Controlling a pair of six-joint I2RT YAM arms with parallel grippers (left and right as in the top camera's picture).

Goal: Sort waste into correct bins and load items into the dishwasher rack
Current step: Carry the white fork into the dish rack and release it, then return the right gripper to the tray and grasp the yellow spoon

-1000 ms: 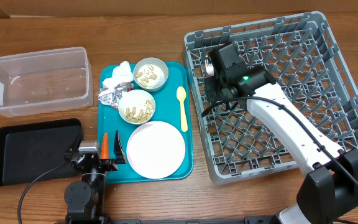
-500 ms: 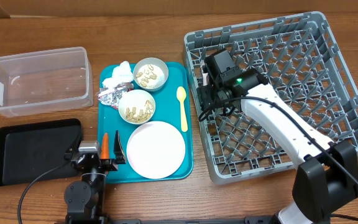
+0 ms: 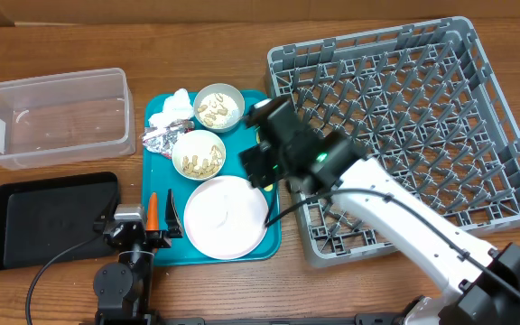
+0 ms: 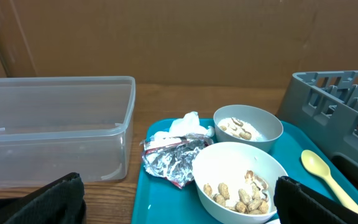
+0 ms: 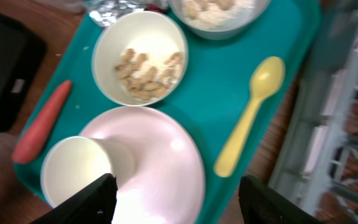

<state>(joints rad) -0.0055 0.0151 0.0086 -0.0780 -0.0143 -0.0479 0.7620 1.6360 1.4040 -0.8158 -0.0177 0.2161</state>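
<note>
On the teal tray [image 3: 156,171] lie a crumpled white napkin [image 3: 174,104], silver foil [image 3: 162,138], an orange carrot [image 3: 153,210], two bowls of peanuts and a white-pink plate [image 3: 227,217]. My right gripper [image 3: 260,164] hovers open over the tray's right side. It hides the spoon from overhead. Its wrist view shows the yellow spoon [image 5: 253,112], the plate [image 5: 160,168] and the carrot [image 5: 42,121] below the empty right gripper [image 5: 185,205]. My left gripper [image 3: 147,221] rests open by the carrot. The left gripper [image 4: 179,205] faces the foil [image 4: 169,158].
The clear tub [image 3: 52,117] stands at the back left, with the black tray [image 3: 48,217] in front of it. The grey dishwasher rack [image 3: 477,81] fills the right side. The right arm reaches across the rack's front left corner.
The right arm swung left out of the rack to above the teal tray, and its jaws opened on the way. The left arm has not moved.
</note>
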